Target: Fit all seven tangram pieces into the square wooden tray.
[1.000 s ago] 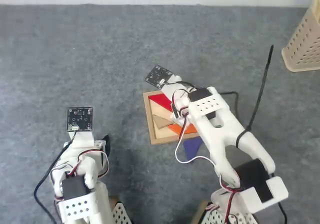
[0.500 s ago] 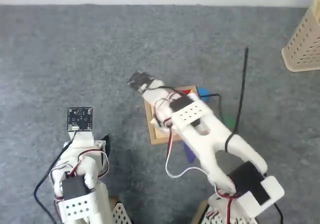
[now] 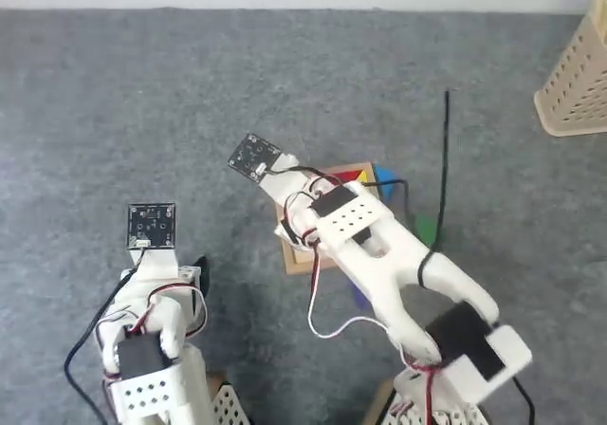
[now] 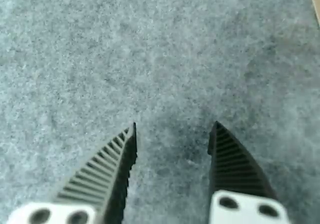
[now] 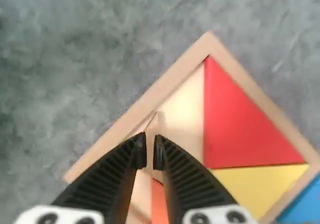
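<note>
Right wrist view: ribbed fingers [image 5: 110, 180] above wooden tray [image 5: 145, 96].

High cam looks down on table [image 3: 142, 93]; wrist cams hug it (R shares tray [image 5: 165, 81] w/ high).

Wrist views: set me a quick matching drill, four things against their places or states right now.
Things:
1 red triangle
2 tray
3 left tool
4 right tool

Places or states:
A open above bare carpet
B nearly shut above the tray's pale area
C flat on the carpet, holding pieces
D inside the tray, next to the yellow triangle

Pairs: 1-D, 2-C, 3-A, 4-B.
</note>
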